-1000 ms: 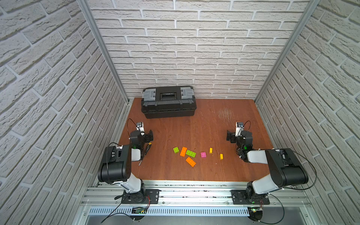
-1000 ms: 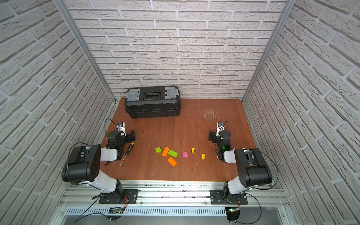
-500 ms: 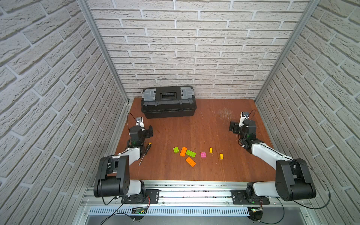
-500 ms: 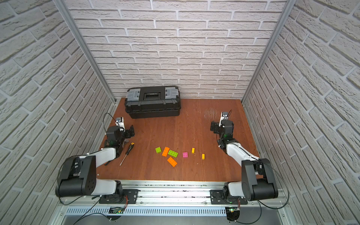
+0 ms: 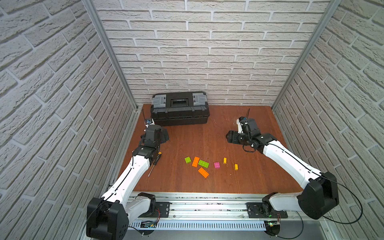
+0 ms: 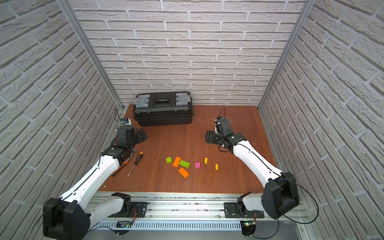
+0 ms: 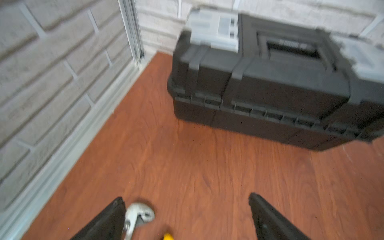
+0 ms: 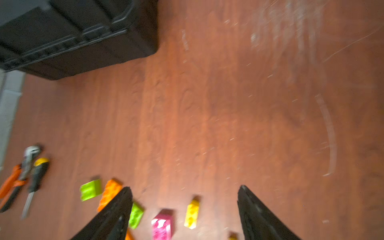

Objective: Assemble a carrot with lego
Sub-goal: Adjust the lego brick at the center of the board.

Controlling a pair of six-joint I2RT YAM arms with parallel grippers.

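The lego lies loose on the brown table in both top views: a short green brick [image 5: 187, 159], two long orange bricks [image 5: 195, 161] [image 5: 203, 172], a long green brick [image 5: 203, 163], a pink brick [image 5: 216, 165] and two tiny yellow bricks [image 5: 224, 160] [image 5: 236, 166]. None are joined, and the carrot is out of view. My left gripper [image 5: 164, 135] [image 7: 186, 197] hangs open and empty near the toolbox, left of the bricks. My right gripper [image 5: 230, 137] [image 8: 184, 188] is open and empty behind the bricks on the right. The pink brick [image 8: 162, 226] and a yellow brick [image 8: 192, 214] show blurred between its fingers.
A black toolbox [image 5: 179, 108] stands at the back left against the wall. A screwdriver [image 6: 136, 162] and orange-handled pliers [image 6: 119, 168] lie by the left arm; the pliers' metal head [image 7: 139, 216] shows beside my left finger. Brick walls close in three sides.
Both arms have stretched out from the front rail, carrying the grippers toward the back of the table. The right gripper's jaws have narrowed a little. The bricks have not moved.
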